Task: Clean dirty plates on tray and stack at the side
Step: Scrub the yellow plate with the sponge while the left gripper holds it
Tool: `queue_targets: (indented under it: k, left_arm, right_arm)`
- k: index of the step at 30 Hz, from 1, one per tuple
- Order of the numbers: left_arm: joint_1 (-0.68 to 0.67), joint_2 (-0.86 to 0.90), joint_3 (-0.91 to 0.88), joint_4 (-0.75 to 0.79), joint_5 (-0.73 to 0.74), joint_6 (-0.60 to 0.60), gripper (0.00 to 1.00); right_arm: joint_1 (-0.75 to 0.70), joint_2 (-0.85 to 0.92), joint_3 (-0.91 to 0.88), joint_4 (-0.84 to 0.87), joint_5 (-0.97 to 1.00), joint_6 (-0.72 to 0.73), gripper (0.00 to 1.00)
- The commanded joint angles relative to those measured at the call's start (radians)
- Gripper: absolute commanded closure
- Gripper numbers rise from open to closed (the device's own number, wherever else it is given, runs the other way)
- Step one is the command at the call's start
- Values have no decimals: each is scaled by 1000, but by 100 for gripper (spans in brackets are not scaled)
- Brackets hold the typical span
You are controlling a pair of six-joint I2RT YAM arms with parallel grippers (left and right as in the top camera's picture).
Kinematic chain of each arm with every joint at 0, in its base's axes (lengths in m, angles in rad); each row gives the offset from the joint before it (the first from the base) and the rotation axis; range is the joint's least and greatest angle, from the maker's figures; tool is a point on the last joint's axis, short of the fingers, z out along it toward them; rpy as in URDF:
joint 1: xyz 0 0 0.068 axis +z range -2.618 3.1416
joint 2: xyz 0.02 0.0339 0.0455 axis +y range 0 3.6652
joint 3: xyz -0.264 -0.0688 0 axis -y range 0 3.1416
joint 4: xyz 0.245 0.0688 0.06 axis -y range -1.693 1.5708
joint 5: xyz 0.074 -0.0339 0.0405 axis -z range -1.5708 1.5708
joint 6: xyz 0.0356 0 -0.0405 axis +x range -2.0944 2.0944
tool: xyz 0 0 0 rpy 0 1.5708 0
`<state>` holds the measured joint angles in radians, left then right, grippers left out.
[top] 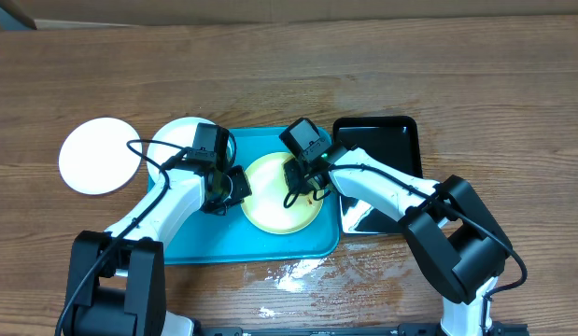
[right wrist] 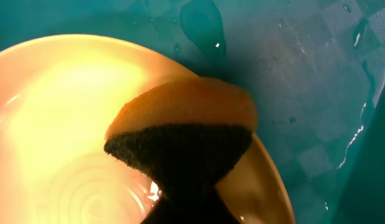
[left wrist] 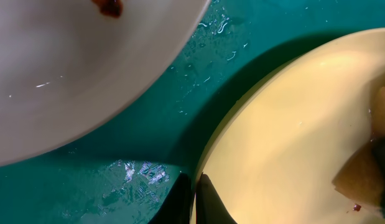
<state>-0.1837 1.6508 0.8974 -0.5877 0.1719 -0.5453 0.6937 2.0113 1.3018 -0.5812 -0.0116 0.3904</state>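
Observation:
A pale yellow plate (top: 274,191) lies on the teal tray (top: 190,245). My left gripper (top: 234,187) is shut on the yellow plate's left rim (left wrist: 204,171), one finger above it and one below. My right gripper (top: 303,179) is shut on a sponge (right wrist: 180,134), orange on top with a dark scouring side, pressed onto the yellow plate (right wrist: 68,124) near its right rim. A white plate (left wrist: 74,68) with a red-brown smear (left wrist: 109,7) sits on the tray to the left, partly hidden under my left arm. A clean white plate (top: 100,155) rests on the table left of the tray.
A black tray (top: 382,168) stands right of the teal tray, partly under my right arm. Water droplets wet the teal tray (right wrist: 304,68), and light glares off the wooden table by the tray's front edge.

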Motion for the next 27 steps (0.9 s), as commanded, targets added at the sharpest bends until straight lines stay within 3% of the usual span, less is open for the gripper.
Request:
queue_targets:
  k: [1, 27]
  left_arm:
    - [-7, 10, 14, 13, -18, -29, 96]
    - [-7, 10, 14, 24, -17, -46, 96]
  right_arm:
    - [4, 31, -26, -31, -16, 60, 94]
    - [4, 31, -39, -147, -47, 384, 94]
